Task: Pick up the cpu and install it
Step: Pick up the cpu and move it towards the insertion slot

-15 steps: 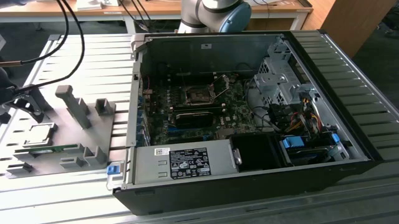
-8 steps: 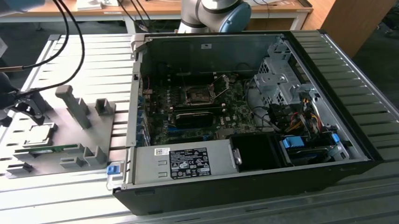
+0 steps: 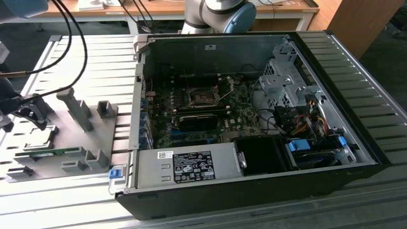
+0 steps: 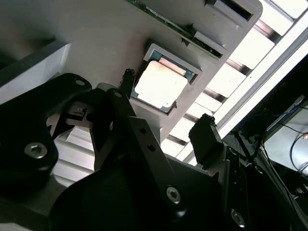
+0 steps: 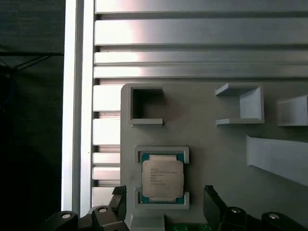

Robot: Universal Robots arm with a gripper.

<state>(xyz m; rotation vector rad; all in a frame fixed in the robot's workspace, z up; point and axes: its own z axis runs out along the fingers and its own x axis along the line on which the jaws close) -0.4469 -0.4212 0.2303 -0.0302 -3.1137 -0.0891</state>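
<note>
Silvery-grey cpu (image 5: pixel 162 179) sits in a grey holder (image 5: pixel 161 150) on the plate (image 5: pixel 207 144), right between the tool's tips. gripper (image 5: pixel 164 198) is spread wide and holds nothing. In the first wrist view one finger (image 5: pixel 119 199) stands off each side of the holder, both wider than the chip and not touching it. Second wrist view agrees: cpu (image 4: pixel 160 84) lies between the dark fingertips (image 4: pixel 127 77), gripper (image 4: pixel 166 102) clear of it. Can't tell how high the tips are above the plate. Finger bases are cut off at the frame edge in the first wrist view, and the gripper body masks much of the plate in the second. In the exterior view the gripper (image 3: pixel 25 121) is at that view's far left, partly cut off, with the cpu (image 3: pixel 39 138) just below it, small and hard to make out. Chip is flat and square: bright metal lid, small print on it, green board edge showing around it. Green memory stick (image 3: pixel 47 153) lies just beside the holder. Well apart, toward the exterior view's right, is the open case (image 3: pixel 254 62) with the socket (image 3: pixel 203 98) mid-board.
</note>
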